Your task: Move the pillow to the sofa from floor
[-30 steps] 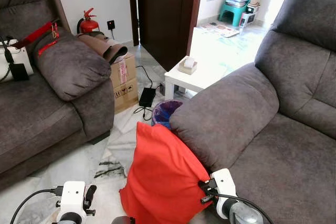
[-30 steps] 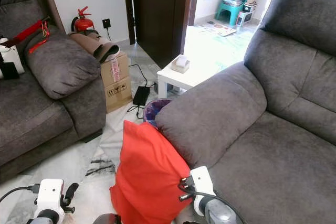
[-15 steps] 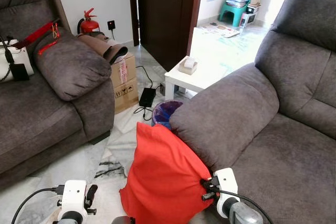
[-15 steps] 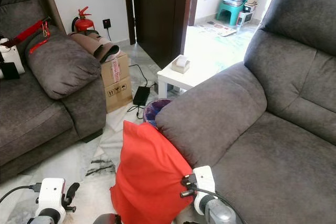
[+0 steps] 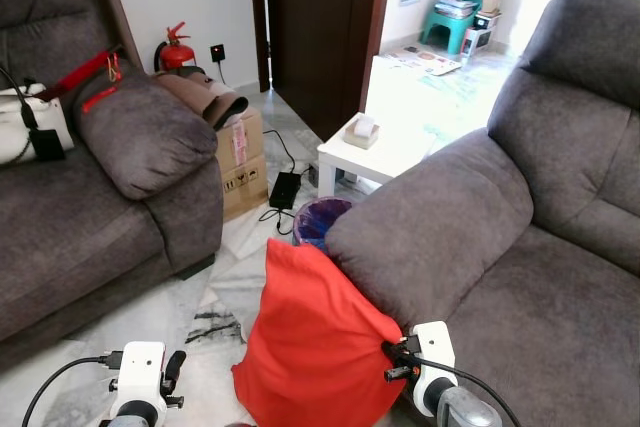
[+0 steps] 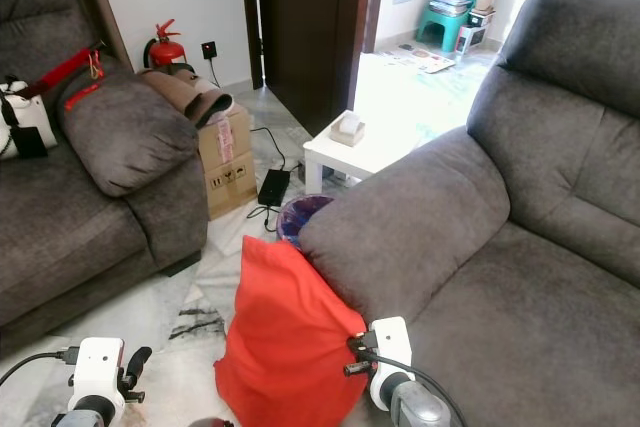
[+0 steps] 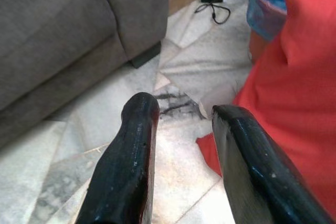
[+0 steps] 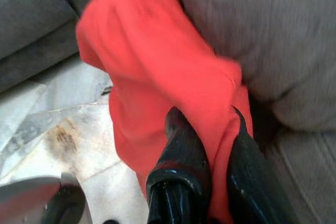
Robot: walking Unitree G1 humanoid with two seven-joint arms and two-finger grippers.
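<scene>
Nearest us, our right gripper (image 8: 210, 145) is pinched onto a corner fold of the red pillow (image 5: 315, 342); our left gripper (image 7: 184, 156) hangs spread and empty above the floor (image 5: 215, 292). The pillow leans against the sofa (image 5: 470, 247) arm's front edge — gripped, but not yet lifted. Raising it and setting it on the seat remain.

Pillow (image 5: 315, 342) against sofa (image 5: 470, 247) armrest

A home living room: two grey fabric sofas (image 5: 90, 197) face across a marble-tiled floor (image 5: 225, 292), with a small white side table (image 5: 375, 157), a cardboard box (image 5: 240, 157), and a dark wooden door (image 5: 315, 27).
</scene>
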